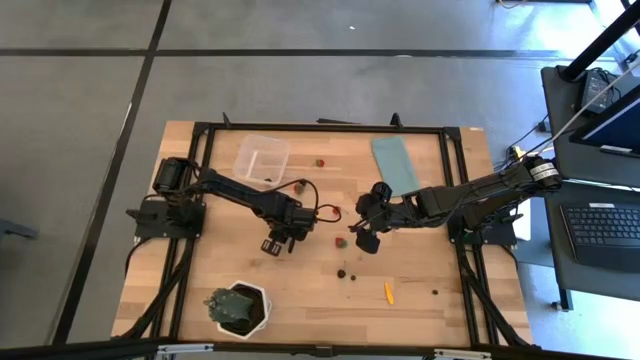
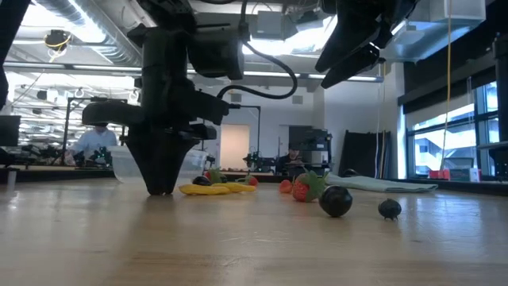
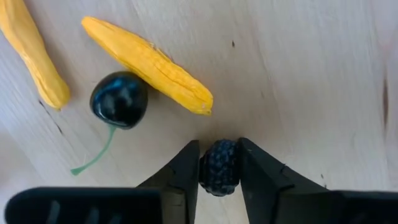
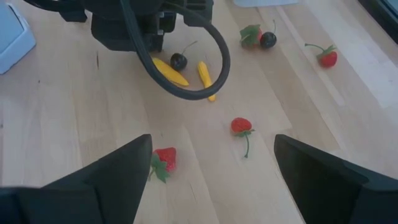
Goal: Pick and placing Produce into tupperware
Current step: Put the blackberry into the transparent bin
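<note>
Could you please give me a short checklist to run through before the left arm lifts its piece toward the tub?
1. Left end effector brackets the dark berry: ok.
2. Fingers firmly clamped on it: cannot tell.
3. Cherry and yellow piece apart from the fingers: ok.
4. Right end effector open, off the table, holding nothing: ok.
5. Tub open on top, no lid: ok.
6. Path to the tub free of the right arm: ok.

floor: grey concrete [image 1: 80, 150] | windows [image 2: 456, 135] at right | ceiling lights [image 2: 262, 75] | keyboard [image 1: 605, 225] beside table
</note>
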You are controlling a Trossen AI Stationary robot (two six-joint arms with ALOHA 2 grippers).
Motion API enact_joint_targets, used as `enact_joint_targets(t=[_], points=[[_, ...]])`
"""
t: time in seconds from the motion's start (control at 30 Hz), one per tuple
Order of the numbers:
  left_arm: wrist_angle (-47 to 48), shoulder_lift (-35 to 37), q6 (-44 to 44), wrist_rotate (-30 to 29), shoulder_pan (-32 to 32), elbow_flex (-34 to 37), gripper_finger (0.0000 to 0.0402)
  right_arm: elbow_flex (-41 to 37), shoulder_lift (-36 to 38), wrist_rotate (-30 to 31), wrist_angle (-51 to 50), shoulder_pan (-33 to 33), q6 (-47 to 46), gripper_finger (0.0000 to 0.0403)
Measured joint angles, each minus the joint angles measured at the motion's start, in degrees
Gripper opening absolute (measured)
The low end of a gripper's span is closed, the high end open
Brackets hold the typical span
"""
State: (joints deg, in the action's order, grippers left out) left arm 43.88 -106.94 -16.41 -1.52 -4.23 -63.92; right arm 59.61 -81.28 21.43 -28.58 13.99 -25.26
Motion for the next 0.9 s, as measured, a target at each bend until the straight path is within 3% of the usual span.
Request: enact_joint_targets(t=[0.23,0.4,0.7,0.9], points=[[6.4,2.6,1.3,-0.9,0.9,0.6,0.0083,0.0,0.0,0.0,0.0,0.0,0.0,0.0339],[11.7,10.3,5.7,-3.6,4.4,0.3,0.0083,0.0,0.0,0.0,0.1,0.0,0.0,0.0339],[12.8,25.6,15.4,-13.1,15.6,0.3,0.0082,0.0,0.0,0.0,0.2,0.0,0.0,0.0339],[12.0,30.2,20.8,-18.4,24.2,0.3,0.0082,0.0,0.0,0.0,0.8,-0.3,0.0,0.0339]])
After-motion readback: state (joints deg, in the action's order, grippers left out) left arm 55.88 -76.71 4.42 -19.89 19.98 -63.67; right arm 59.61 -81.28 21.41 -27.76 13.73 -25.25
